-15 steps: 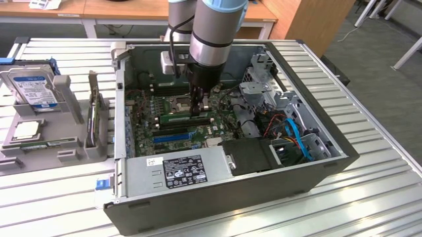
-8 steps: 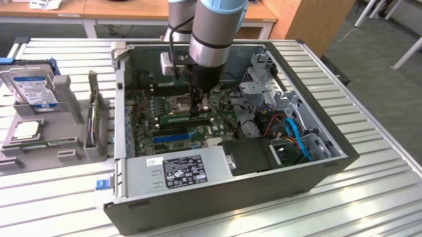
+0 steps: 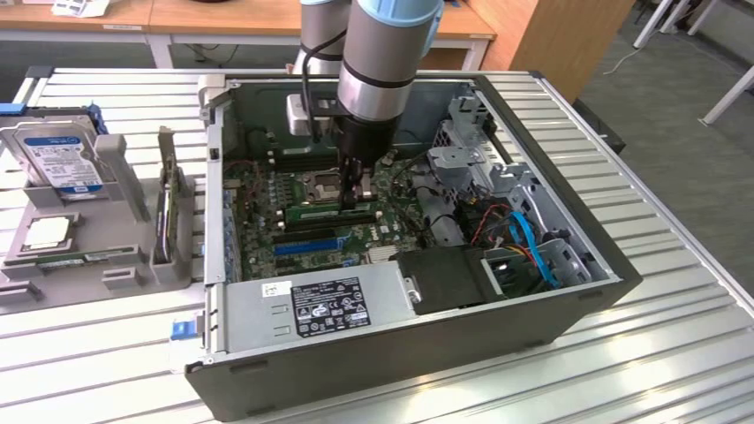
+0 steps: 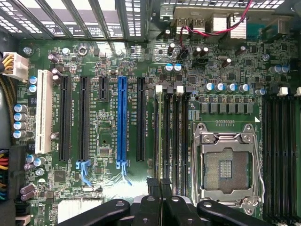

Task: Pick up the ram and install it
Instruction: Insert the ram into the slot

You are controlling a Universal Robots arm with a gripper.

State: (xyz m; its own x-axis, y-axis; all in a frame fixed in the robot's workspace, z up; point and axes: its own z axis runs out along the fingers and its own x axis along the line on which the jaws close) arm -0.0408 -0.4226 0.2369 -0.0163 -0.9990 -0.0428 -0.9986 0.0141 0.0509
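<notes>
The ram [image 3: 318, 213], a long thin green stick, stands on edge in a memory slot on the motherboard inside the open computer case [image 3: 566, 305]. My gripper [image 3: 353, 201] reaches straight down from the arm and is shut on the ram's top edge, towards the end at the exterior view's right. In the wrist view the black fingertips [image 4: 151, 182] sit close together, with my gripper [image 4: 158, 184] over the row of dark memory slots [image 4: 170, 136] beside the empty processor socket [image 4: 225, 165]. A second green stick [image 3: 88, 258] lies on the grey holder outside the case.
The grey parts holder [image 3: 130, 265] at the exterior view's left carries a hard drive [image 3: 53, 155] and a square silver chip [image 3: 45, 231]. A blue expansion slot [image 4: 122, 122] lies near the memory slots. The power supply [image 3: 324, 305] and blue cables [image 3: 536, 252] crowd the case's near side.
</notes>
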